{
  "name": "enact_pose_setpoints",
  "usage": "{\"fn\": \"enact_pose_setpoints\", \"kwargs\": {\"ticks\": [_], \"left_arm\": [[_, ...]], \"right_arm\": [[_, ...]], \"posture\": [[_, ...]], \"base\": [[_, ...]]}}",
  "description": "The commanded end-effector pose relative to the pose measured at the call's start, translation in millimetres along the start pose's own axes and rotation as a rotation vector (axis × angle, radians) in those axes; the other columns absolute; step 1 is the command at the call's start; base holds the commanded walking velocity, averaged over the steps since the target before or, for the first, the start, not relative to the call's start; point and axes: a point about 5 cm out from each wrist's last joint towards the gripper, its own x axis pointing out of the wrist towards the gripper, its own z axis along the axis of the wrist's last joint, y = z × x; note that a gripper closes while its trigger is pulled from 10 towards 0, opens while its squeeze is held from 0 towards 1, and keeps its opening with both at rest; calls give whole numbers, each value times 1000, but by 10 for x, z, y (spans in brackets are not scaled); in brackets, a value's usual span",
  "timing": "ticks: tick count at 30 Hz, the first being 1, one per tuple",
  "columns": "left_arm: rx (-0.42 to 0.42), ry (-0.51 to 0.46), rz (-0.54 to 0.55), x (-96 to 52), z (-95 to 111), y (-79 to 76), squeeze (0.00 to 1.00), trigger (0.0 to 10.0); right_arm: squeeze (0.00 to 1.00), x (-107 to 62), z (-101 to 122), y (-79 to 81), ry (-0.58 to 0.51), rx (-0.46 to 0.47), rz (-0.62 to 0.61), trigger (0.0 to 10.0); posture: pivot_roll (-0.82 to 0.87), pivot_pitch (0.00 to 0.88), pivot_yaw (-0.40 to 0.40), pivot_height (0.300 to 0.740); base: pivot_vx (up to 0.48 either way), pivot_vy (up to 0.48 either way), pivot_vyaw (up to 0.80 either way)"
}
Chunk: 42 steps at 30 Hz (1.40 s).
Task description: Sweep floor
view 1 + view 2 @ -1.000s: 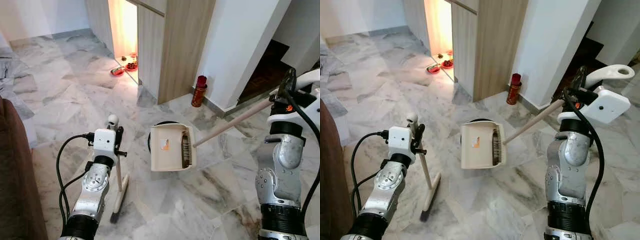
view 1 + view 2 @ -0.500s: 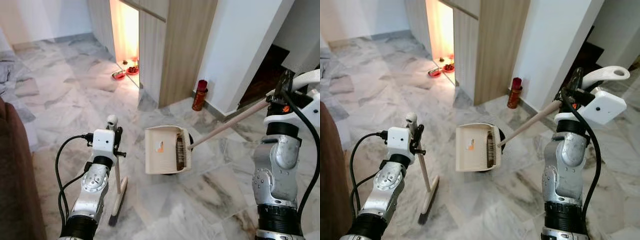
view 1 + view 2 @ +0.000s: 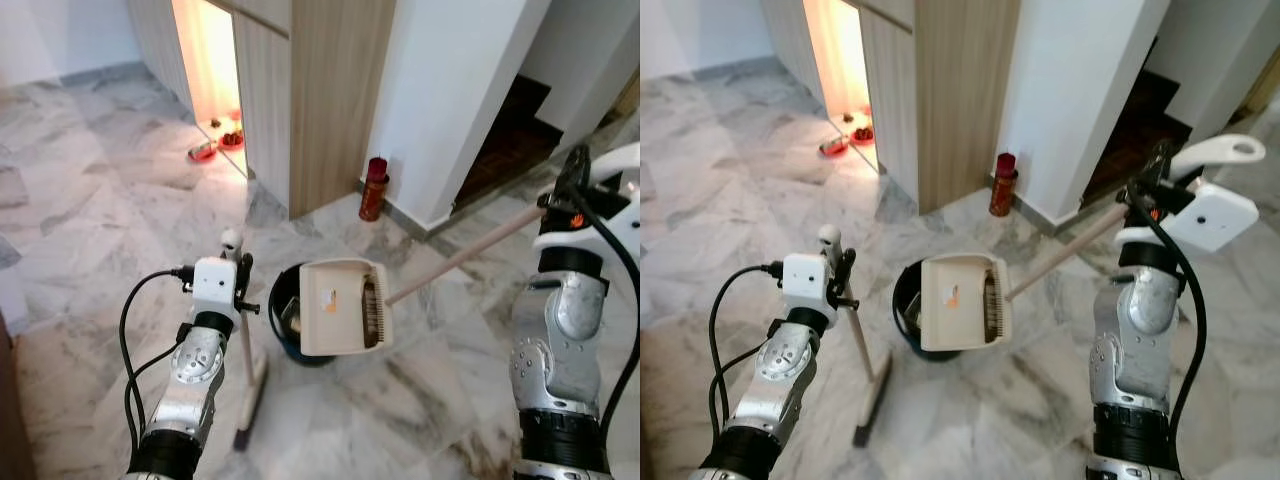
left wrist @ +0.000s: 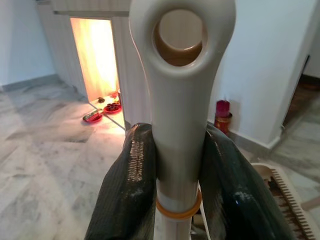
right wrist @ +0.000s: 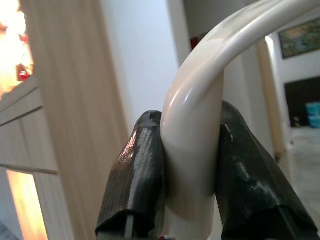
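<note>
Marble floor point(image 3: 90, 230). Left gripper point(image 4: 180, 165) pinches broom point(image 3: 247, 370); right gripper point(image 5: 192, 165) clamps dustpan point(image 3: 342, 308) over bin point(image 3: 285, 320). Likely emptying stage, sweeping near done.

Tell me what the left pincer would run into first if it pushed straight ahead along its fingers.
Probably the wooden cabinet. The left pincer, shut on the broom handle, points toward it over bare marble floor; depth is unclear.

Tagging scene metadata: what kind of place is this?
Likely a home interior: marble floor, wood-panelled partition with a lit alcove holding red dishes, and a dark stairwell opening.
</note>
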Motion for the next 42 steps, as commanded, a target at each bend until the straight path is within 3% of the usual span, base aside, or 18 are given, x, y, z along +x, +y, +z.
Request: {"fn": "enact_pose_setpoints", "kwargs": {"ticks": [1, 29, 42], "left_arm": [[31, -44, 12, 27, 92, 68, 0, 10000], [28, -33, 14, 7, 62, 55, 0, 10000], [26, -34, 8, -9, 53, 45, 0, 10000]], "right_arm": [[0, 54, 142, 112, -71, 51, 29, 10000], [0, 48, 129, 154, -62, 47, 69, 10000], [0, 30, 133, 234, -58, 68, 110, 10000]], "posture": [[222, 9, -75, 740], [219, 13, -83, 740], [218, 4, -83, 740]], "base": [[420, 0, 0], [415, 0, -22], [0, 0, 0]]}}
